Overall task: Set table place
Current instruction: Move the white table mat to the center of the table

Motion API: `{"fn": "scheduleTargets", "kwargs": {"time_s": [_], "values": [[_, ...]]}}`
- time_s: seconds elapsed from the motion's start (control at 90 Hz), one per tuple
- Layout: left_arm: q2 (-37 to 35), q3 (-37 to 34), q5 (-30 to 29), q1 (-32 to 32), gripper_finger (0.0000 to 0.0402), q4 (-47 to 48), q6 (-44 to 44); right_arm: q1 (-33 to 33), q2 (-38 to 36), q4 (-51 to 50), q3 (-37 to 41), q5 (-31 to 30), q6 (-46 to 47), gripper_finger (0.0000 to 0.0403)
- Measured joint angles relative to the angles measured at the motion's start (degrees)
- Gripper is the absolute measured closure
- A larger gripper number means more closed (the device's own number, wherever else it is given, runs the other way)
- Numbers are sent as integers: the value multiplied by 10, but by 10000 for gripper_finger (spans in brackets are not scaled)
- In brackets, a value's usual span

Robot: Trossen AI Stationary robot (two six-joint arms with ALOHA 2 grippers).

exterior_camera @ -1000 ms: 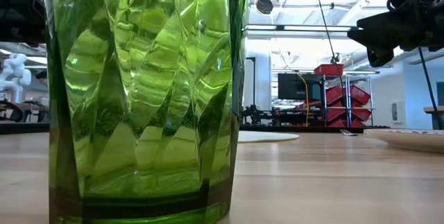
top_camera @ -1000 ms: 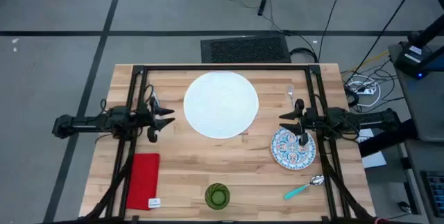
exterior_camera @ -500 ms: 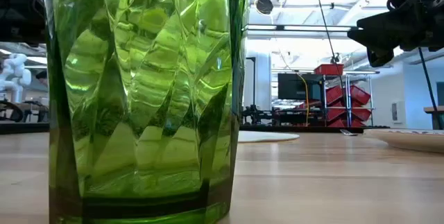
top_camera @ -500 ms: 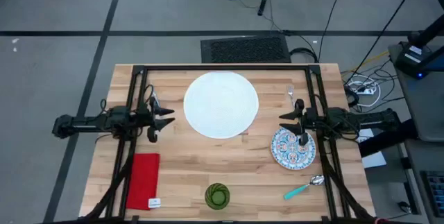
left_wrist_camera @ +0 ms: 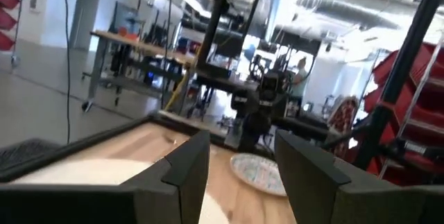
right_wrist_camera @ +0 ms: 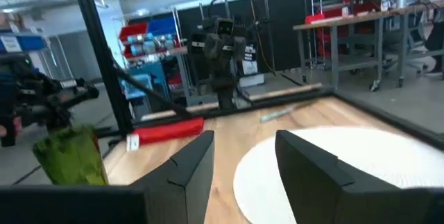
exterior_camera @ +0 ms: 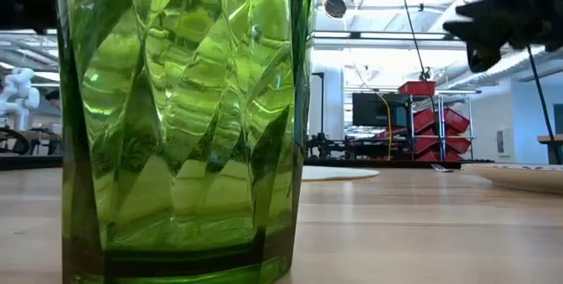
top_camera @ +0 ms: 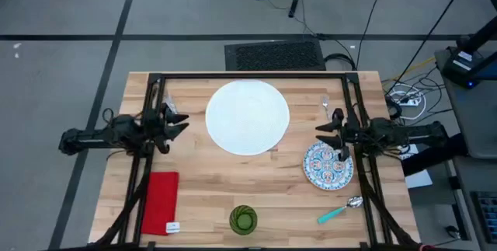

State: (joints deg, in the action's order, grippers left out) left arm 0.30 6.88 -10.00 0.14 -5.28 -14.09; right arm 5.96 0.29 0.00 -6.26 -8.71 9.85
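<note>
We find the left gripper (top_camera: 177,123) spread, empty, near the pale wooden table's (top_camera: 210,173) left edge; the right gripper (top_camera: 326,134) spread above the small patterned plate (top_camera: 328,166).

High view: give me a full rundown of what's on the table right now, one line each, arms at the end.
Table: one, pale wood planks with a black frame, holding everything below.
White placemat: one, plain white, far centre of the table, between the two arms.
Patterned plate: one, blue and red, right side, partly under the right gripper.
Fork: one, silver, far right, beyond the right gripper.
Spoon: one, teal handle with silver bowl, near right corner.
Green cup: one, green glass, upright at the near edge, centre.
Napkin: one, red, near left, with a small white tag at its near corner.
Left gripper: open, empty, left of the white placemat.
Right gripper: open, empty, at the patterned plate's far edge.
</note>
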Motion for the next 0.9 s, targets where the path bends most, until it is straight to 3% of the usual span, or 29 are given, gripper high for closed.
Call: {"fn": "scheduleTargets", "kwargs": {"time_s": [0.178, 0.456, 0.744, 0.9], "values": [[47, 58, -4, 0, 253, -3, 2, 0, 20, -128, -96, 0, -4, 261], [211, 207, -5, 0, 253, 24, 73, 0, 105, -278, -316, -2, -31, 261], [373, 431, 10, 0, 253, 51, 150, 0, 248, -325, -524, -3, -76, 261], [457, 583, 24, -7, 253, 154, 159, 0, 329, -332, -621, -3, -92, 261]]}}
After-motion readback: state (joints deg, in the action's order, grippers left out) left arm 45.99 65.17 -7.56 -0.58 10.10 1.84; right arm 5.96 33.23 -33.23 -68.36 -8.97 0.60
